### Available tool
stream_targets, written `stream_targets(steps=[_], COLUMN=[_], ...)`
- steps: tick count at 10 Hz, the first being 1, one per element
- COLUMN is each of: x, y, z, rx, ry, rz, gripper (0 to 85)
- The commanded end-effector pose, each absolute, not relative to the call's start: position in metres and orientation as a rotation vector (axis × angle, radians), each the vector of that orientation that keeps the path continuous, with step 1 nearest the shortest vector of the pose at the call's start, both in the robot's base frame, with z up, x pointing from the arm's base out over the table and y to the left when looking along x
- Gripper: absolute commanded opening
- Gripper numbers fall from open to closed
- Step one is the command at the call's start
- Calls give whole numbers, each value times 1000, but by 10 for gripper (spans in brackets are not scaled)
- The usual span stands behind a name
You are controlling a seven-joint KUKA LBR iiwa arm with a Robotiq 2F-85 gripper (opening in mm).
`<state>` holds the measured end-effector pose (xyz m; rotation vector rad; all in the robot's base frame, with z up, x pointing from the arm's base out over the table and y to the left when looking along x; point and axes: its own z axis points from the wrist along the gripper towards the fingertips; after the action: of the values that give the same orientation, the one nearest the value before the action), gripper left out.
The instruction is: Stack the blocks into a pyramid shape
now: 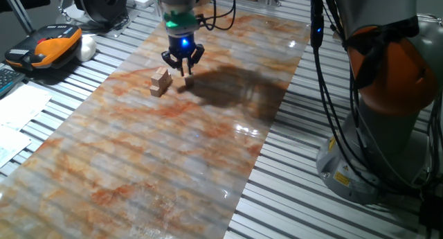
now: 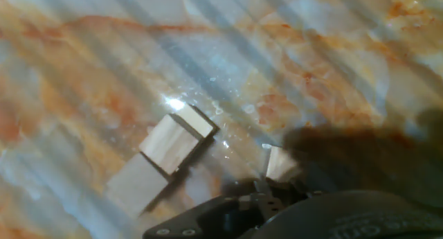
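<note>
one block (image 2: 279, 163) — half hidden by pincer (image 1: 185, 70)

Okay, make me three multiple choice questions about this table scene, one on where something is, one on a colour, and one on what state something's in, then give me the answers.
1. Where does the cluster of blocks lie in the fixed view?
A. Just left of the gripper
B. At the near end of the table
C. On the orange case

2. What colour is the light on the gripper?
A. Red
B. Blue
C. Yellow

3. How does the gripper stand?
A. Raised high above the table
B. Down low at the table, by a single block
C. Out of view

Answers: 1 A, the cluster sits beside it on the left. 2 B, a blue glow shows above the fingers. 3 B, its fingers reach down to the lone block.
</note>
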<state>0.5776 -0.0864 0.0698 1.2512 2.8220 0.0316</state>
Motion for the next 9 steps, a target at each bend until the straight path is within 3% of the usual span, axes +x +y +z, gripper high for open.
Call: stream_targets(steps=[1,5,9], x=[578,579,579], y=[-86,-89,-98], z=[69,68,62], rx=[1445,1522,1516], ry=[2732,2680,2683], rz=[31,-46,-35], gripper=[510,510,510])
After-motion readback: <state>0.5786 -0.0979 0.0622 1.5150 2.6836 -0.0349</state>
